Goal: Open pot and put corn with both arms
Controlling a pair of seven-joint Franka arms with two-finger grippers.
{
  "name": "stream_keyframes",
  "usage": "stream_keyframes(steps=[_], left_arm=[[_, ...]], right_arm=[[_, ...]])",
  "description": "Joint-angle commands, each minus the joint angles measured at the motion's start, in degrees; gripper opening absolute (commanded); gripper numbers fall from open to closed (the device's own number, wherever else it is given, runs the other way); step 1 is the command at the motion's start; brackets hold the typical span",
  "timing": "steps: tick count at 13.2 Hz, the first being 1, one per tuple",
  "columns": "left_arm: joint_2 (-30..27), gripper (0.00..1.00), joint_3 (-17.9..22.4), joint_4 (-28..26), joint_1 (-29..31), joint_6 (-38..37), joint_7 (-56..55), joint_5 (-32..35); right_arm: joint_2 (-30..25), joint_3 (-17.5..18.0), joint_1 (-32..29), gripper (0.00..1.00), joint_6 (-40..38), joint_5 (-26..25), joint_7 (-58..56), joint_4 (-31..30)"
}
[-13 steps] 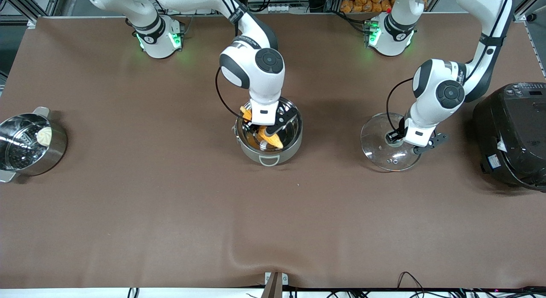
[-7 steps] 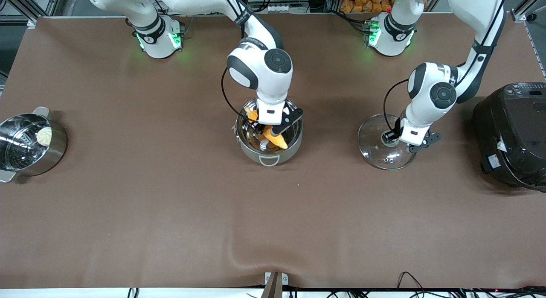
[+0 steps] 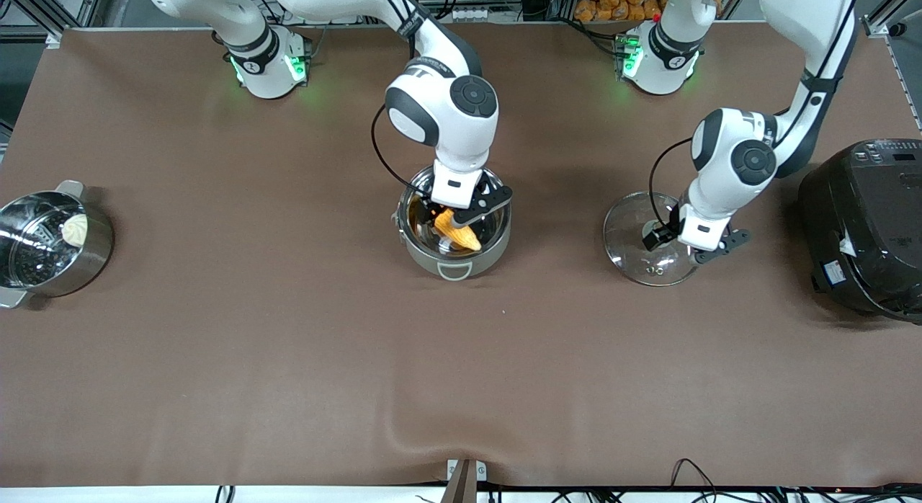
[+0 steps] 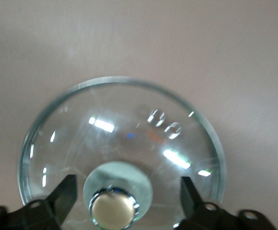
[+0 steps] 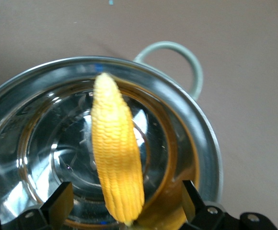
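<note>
In wrist views: both jaws spread, corn in pot, lid apart.

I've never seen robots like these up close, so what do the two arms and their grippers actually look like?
Both arms are glossy white with black joint bands and round black caps. A thin black cable loops at each wrist, and the bases glow green. The left gripper and the right gripper are black.

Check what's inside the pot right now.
The corn lies inside the pot; the lid is off, on the table. Right tool is open over the corn. The wrist hides the cob's stub end in the front view.
</note>
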Motion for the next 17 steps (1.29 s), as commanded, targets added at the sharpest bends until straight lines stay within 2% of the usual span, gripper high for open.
stream_keyframes(steps=[1,3,5,7,9,12,15,17], left_arm=[[-4.92,1.0,-0.69,6.67,0.79,-9.37,0.73,-0.44],[-6.07,1.0,-0.52,15.97,0.79,-20.09,1.86,-0.44],[-6.08,1.0,-0.08,26.08,0.96,-31.07,8.17,-0.44],[-6.25,1.0,-0.25,33.83,2.45,-39.71,14.66,-0.35],[-7.39,1.0,-0.17,37.28,2.46,-42.2,21.18,-0.35],[-9.59,1.0,-0.34,40.62,2.46,-44.83,24.28,-0.44],[-9.42,1.0,-0.51,44.66,2.46,-50.63,24.98,-0.35],[-10.2,1.0,-0.52,44.15,2.54,-52.13,25.34,-0.44]], right_arm=[[-5.09,-0.18,-3.56,1.0,-4.41,2.73,1.08,-0.3],[-6.68,-0.18,-8.21,1.0,-5.38,4.15,0.81,-0.3],[-6.95,-0.01,-13.74,1.0,-5.73,5.55,-0.49,-0.39],[-7.3,-0.01,-20.24,1.0,-7.22,8.36,-7.59,-0.65],[-9.05,-0.18,-26.66,1.0,-10.9,10.56,-15.15,-0.83],[-13.17,-0.09,-36.68,1.0,-16.54,10.66,-23.42,-2.05],[-20.46,0.08,-46.88,1.0,-18.74,12.67,-32.13,-5.74],[-25.38,-0.09,-49.63,1.0,-20.49,13.3,-32.06,-7.33]])
